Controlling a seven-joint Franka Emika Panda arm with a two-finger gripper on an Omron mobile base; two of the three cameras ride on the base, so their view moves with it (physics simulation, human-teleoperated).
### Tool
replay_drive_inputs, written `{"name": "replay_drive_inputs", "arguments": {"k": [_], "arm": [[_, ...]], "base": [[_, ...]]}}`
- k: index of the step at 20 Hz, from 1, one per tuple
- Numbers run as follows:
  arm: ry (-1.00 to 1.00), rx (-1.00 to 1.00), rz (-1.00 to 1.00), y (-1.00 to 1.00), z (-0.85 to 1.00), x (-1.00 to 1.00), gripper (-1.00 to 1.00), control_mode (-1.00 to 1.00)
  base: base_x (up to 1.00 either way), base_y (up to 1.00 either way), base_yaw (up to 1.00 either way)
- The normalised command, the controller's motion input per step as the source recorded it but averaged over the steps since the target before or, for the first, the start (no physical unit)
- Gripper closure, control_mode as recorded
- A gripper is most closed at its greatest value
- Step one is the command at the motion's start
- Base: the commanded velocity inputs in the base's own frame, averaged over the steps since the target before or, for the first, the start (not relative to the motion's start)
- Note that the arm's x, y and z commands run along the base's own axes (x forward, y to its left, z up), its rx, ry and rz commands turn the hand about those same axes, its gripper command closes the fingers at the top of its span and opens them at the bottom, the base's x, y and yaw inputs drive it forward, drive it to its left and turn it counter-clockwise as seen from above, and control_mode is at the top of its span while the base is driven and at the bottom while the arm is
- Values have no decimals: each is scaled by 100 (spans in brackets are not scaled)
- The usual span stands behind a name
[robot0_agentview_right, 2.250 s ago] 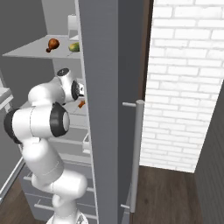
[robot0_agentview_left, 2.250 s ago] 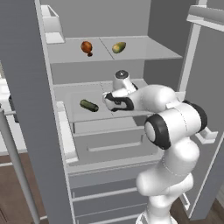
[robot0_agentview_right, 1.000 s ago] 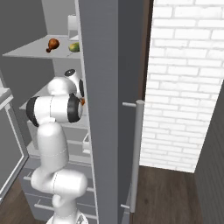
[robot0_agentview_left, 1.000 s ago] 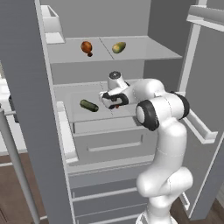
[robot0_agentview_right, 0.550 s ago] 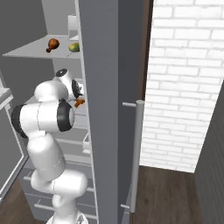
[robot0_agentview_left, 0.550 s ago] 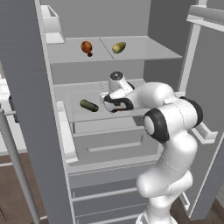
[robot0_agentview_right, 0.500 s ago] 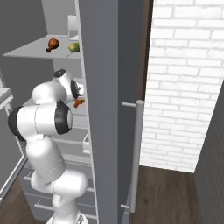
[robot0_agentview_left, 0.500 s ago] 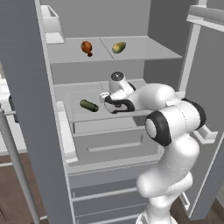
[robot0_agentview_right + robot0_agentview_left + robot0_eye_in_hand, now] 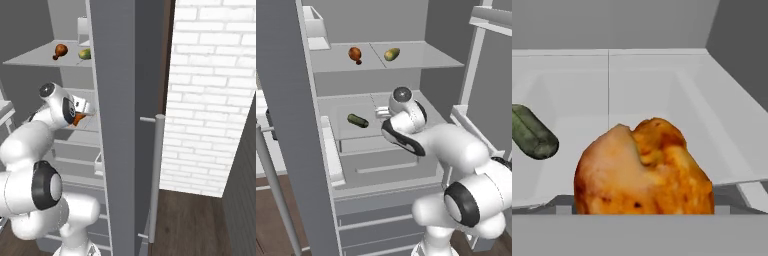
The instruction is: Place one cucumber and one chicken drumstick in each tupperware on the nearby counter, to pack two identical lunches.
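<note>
Inside the open fridge, my gripper reaches over the middle shelf. The bright orange chicken drumstick spans the whole gap between the jaws, which stand wide and closed on it; it hides the fingertips. From the right, that drumstick shows just under the hand. A dark green cucumber lies on the same shelf to the left. On the upper shelf sit a reddish-brown drumstick and a yellow-green cucumber. The tupperware is out of view, and a strip of the counter shows at the left edge.
The grey fridge door stands open on the left, with a white door bin. Drawers lie below the shelf. A tall grey panel with a bar handle and a white brick wall are on the right.
The arm stretched deeper over the shelf a second ago and has since folded back. The hand has drawn out a little, and the orange drumstick has shifted with it.
</note>
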Motion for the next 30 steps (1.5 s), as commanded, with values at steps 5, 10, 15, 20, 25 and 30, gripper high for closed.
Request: {"name": "replay_drive_inputs", "arguments": {"k": [5,10,15,20,25,30], "arm": [[0,7,2,-14,96,-100,100,-100],[0,2,5,-21,28,-100,100,-100],[0,0,6,-10,-11,-100,100,-100],[-3,0,8,0,-4,-80,100,100],[0,0,0,0,0,0,100,100],[0,0,0,0,0,0,100,100]], "base": [[0,0,0],[0,0,0],[0,0,0],[-20,0,4],[-100,53,32],[-80,96,57]]}}
